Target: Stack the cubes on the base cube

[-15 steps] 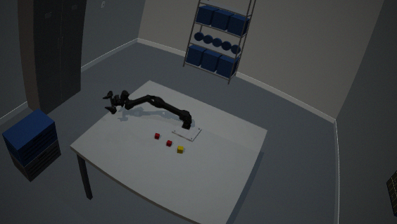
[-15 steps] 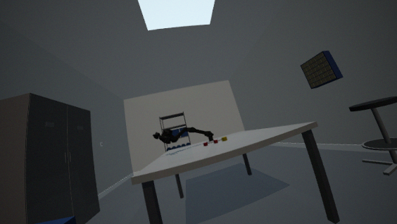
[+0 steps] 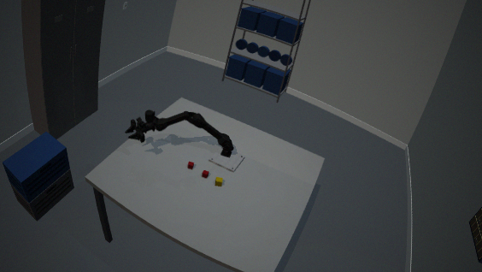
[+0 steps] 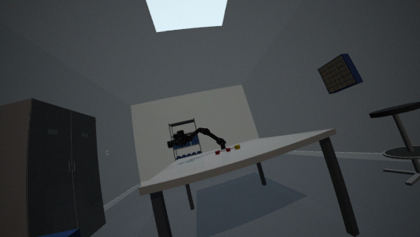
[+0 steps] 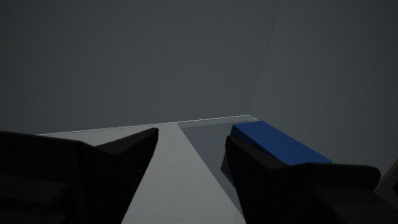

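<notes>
Two small red cubes lie apart on the white table, one red cube [image 3: 191, 165] [image 4: 217, 152] farther left and the other red cube [image 3: 205, 174] [image 4: 228, 150] in the middle of the row. A slightly larger yellow cube [image 3: 219, 181] [image 4: 237, 147] stands at the right end of the row. Nothing is on top of any of the three. My gripper [image 3: 128, 134] [image 5: 192, 137] is open and empty, its fingers partly apart. It is raised above the left part of the table, well away from the cubes. No cube shows in the wrist view.
The arm's base stands on a pale mounting plate [image 3: 236, 164] behind the cubes. The table [image 3: 179, 205] [image 4: 223, 164] has its left edge near the gripper. A blue-topped crate [image 3: 36, 156] [image 5: 280, 142] stands on the floor beyond that edge. A cabinet and a shelf stand away from the table.
</notes>
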Robot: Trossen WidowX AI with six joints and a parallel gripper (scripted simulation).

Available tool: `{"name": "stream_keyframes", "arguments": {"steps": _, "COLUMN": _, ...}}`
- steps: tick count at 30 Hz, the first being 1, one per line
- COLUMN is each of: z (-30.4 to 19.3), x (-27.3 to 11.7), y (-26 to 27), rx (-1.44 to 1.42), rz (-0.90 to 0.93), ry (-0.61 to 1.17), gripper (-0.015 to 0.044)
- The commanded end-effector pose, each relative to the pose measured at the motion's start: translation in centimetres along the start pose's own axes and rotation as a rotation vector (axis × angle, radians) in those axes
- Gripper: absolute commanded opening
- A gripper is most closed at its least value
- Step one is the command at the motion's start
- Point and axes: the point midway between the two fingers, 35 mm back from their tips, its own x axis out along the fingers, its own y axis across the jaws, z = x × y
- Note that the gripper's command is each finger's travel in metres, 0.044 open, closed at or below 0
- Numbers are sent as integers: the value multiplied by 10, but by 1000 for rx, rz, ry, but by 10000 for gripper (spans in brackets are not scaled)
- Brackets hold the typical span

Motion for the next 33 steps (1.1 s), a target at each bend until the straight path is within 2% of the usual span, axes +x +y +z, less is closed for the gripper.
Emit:
{"name": "stream_keyframes", "arguments": {"steps": 1, "z": -14, "x": -11, "y": 47, "rx": 228, "rz": -9, "ry": 216, "gripper": 265}}
{"name": "stream_keyframes", "arguments": {"steps": 8, "z": -36, "x": -54, "y": 120, "rx": 482, "rz": -63, "ry": 532, "gripper": 265}}
{"name": "stream_keyframes", "arguments": {"steps": 16, "z": -54, "x": -119, "y": 177, "rx": 634, "rz": -164, "ry": 814, "gripper": 265}}
{"name": "stream_keyframes", "arguments": {"steps": 23, "z": -66, "x": -196, "y": 220, "rx": 711, "rz": -303, "ry": 1068, "gripper": 265}}
{"name": "stream_keyframes", "arguments": {"steps": 33, "z": -72, "x": -328, "y": 256, "rx": 701, "rz": -572, "ry": 1393, "gripper": 265}}
